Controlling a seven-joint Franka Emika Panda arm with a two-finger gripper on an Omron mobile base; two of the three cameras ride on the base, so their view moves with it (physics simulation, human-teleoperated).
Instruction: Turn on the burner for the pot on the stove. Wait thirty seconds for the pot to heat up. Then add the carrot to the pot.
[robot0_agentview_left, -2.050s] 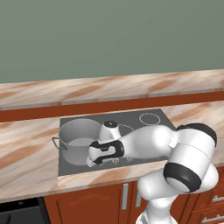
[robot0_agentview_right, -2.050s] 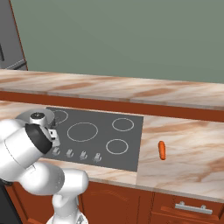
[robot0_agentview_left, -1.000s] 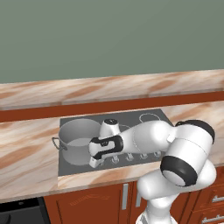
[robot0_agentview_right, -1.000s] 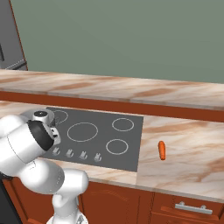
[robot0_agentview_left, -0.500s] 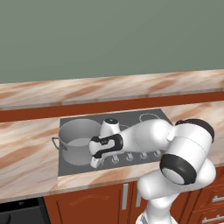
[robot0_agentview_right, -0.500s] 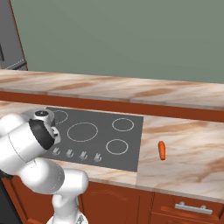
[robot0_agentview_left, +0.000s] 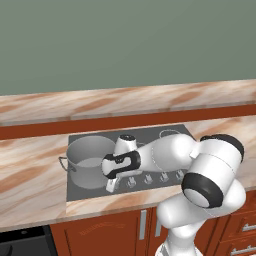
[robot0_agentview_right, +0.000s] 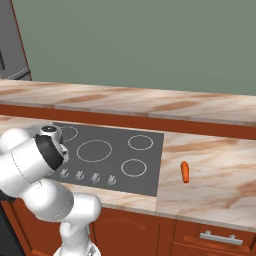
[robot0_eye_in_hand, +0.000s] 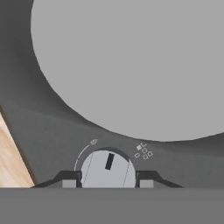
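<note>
Hand view: tool (robot0_eye_in_hand: 108, 183) fingertips flank a partly cropped knob (robot0_eye_in_hand: 107, 169).

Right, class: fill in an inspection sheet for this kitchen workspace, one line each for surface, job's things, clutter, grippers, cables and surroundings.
Surface: marble-look counter with a raised back ledge.
Job's things: pot stands at the left end of the stove; carrot lies on the counter right of the stove.
Clutter: nothing seen.
Grippers: gripper shut on the leftmost knob, in front of the pot.
Cables: nothing seen.
Surroundings: green wall; wooden cabinets below.
</note>
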